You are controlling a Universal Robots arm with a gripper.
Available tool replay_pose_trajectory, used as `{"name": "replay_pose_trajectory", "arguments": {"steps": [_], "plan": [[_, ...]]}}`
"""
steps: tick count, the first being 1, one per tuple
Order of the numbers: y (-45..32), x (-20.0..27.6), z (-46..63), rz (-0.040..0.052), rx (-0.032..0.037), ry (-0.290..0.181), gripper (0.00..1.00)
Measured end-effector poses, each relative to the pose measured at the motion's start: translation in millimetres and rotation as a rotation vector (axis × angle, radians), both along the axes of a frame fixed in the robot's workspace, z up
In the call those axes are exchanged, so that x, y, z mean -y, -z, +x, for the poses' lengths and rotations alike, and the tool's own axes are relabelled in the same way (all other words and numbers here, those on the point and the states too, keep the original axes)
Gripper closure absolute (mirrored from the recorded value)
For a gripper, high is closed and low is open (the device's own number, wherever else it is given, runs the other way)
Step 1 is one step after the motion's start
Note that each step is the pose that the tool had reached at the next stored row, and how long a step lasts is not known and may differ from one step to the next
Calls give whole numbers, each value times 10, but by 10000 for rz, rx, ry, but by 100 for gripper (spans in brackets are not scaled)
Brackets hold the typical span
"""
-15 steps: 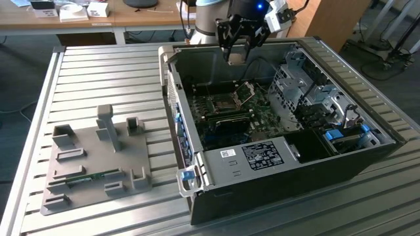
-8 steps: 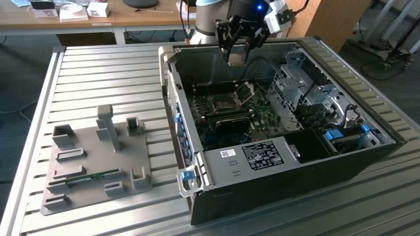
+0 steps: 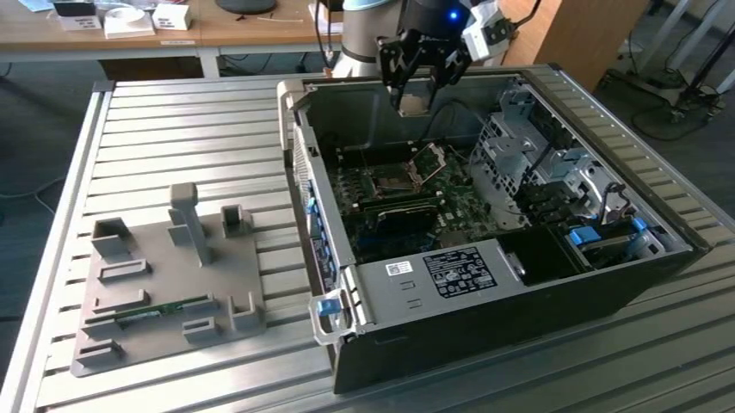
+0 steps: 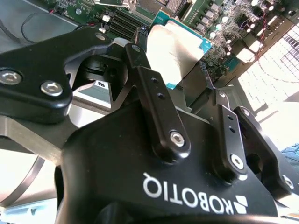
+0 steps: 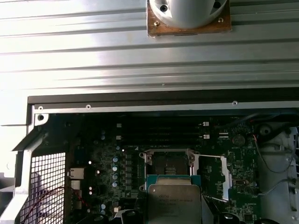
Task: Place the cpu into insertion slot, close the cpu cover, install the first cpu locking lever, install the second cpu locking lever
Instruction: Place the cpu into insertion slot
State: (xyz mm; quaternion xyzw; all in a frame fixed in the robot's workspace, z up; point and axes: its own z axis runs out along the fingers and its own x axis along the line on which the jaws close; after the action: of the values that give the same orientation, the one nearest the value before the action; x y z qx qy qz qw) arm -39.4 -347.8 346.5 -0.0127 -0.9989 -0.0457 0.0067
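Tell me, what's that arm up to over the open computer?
The robot's tool grips the cpu, a small silver chip, and holds it above the open computer case. Down on the green board, the insertion slot is empty and the cpu cover is swung open. The chip isn't in yet.

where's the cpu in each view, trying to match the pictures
exterior view: the silver-topped square cpu, gripped above the open computer case.
second wrist view: cpu between the black fingers.
first wrist view: cpu next to the dark square socket.
shared landmark: the green circuit board.
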Motion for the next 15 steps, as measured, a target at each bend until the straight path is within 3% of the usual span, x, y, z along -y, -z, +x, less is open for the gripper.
{"name": "replay_pose_trajectory", "arguments": {"steps": [15], "plan": [[44, 0, 0, 0, 2, 1, 46]]}}
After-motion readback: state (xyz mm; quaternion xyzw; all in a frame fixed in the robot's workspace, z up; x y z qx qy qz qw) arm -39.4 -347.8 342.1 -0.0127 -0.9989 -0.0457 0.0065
